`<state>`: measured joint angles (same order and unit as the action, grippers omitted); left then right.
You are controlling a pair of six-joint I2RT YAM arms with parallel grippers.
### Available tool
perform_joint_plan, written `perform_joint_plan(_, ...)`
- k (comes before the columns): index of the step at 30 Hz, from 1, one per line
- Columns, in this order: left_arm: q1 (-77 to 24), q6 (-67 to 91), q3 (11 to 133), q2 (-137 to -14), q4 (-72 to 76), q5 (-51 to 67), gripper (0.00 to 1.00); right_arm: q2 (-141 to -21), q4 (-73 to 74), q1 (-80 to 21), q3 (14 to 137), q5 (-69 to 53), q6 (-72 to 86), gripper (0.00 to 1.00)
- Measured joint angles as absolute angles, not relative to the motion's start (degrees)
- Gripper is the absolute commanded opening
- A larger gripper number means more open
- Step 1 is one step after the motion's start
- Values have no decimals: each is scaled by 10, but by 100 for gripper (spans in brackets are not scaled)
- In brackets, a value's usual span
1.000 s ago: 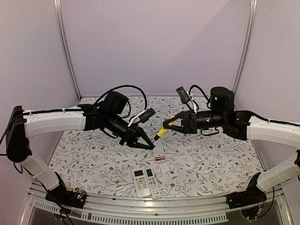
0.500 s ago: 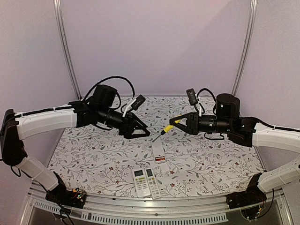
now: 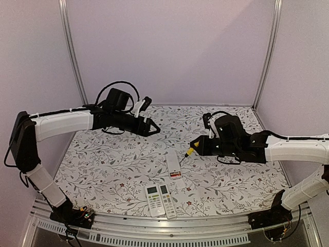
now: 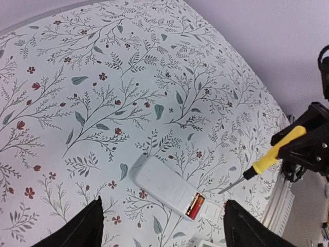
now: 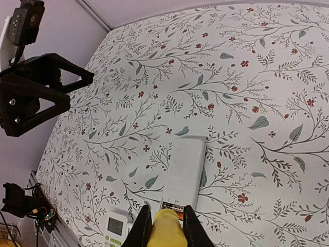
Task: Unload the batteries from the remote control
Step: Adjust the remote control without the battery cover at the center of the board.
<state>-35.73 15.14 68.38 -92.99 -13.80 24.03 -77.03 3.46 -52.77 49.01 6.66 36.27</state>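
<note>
booth setup: back wall (image 3: 169, 51) is plain pale lilac, matte. left wall (image 3: 25, 62) and right wall (image 3: 303, 67) are the same colour and close in toward the rear. left post (image 3: 72, 56) and right post (image 3: 268, 51) are aluminium, one at each rear corner. The table is covered by a tablecloth (image 3: 103, 164), white with grey-green leafy sprigs and small red flowers, running up to the back wall. A slotted aluminium rail (image 3: 169, 226) runs along the near table edge. Light is even and diffuse, shadows soft.
</note>
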Motion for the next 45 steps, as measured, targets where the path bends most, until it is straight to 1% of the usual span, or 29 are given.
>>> perform_joint_plan(5,-360,160,721,-990,-168,220,81,-787,49,-583,490,116,408,0)
perform_joint_plan(8,-364,163,740,-1017,-185,215,80,-787,52,-596,490,136,423,0)
perform_joint_plan(12,-374,166,776,-1060,-195,207,79,-794,69,-596,498,165,436,0)
perform_joint_plan(17,-394,172,796,-1100,-205,179,74,-814,93,-596,516,186,454,0)
perform_joint_plan(23,-414,168,842,-1142,-219,146,73,-831,110,-596,522,196,475,0)
perform_joint_plan(25,-419,165,858,-1155,-220,135,70,-837,115,-596,524,199,483,0)
perform_joint_plan(28,-427,157,887,-1177,-228,115,69,-844,121,-596,526,203,492,0)
perform_joint_plan(32,-441,148,921,-1208,-236,91,71,-846,131,-596,529,216,507,0)
perform_joint_plan(36,-458,145,939,-1234,-244,64,77,-843,142,-596,528,237,524,0)
perform_joint_plan(39,-468,141,947,-1249,-254,43,80,-824,145,-596,519,250,534,0)
perform_joint_plan(45,-478,135,958,-1274,-273,1,83,-777,157,-596,499,275,545,0)
